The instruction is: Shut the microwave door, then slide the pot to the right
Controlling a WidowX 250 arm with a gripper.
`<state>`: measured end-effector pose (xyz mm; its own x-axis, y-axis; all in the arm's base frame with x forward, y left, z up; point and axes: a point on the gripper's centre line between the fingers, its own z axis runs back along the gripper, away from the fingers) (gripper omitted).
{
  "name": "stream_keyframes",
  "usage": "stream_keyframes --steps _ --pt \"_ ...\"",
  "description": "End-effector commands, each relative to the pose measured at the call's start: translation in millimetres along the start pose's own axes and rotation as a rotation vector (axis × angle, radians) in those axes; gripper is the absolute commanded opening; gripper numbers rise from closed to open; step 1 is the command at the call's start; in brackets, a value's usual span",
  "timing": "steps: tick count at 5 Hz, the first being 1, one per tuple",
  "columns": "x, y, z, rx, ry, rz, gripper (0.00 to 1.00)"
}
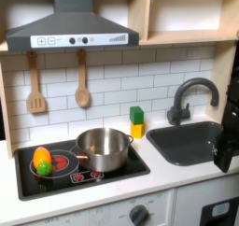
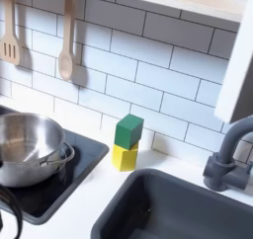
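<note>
The shiny steel pot [image 1: 103, 148] sits on the right burner of the black stovetop [image 1: 131, 166], short handle pointing to the first exterior view's left. In the second exterior view the pot [image 2: 28, 149] is at the left edge. A white slab at the second exterior view's right edge looks like the microwave door [image 2: 237, 65] swung out over the counter; its window and handle are out of frame. A black part of my arm with the gripper [image 1: 227, 146] hangs at the first exterior view's right edge beside the sink. Its fingers cannot be made out.
A green block on a yellow block [image 1: 137, 122] stands between the stovetop and the sink [image 1: 187, 144]. A dark faucet [image 1: 191, 97] rises behind the basin. An orange-and-green toy vegetable [image 1: 42, 161] lies on the left burner. A wooden spatula [image 1: 35, 85] and spoon [image 1: 82, 80] hang on the tiles.
</note>
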<state>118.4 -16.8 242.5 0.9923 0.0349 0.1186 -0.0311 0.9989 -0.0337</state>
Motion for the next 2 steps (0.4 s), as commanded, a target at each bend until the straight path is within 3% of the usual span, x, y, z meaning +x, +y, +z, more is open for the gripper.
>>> stream_keyframes --steps 1,2 --pt "21 4.9 -3.9 0.005 -0.038 -0.003 1.00" --pt "31 12.1 -5.2 0.018 -0.052 0.026 1.00"
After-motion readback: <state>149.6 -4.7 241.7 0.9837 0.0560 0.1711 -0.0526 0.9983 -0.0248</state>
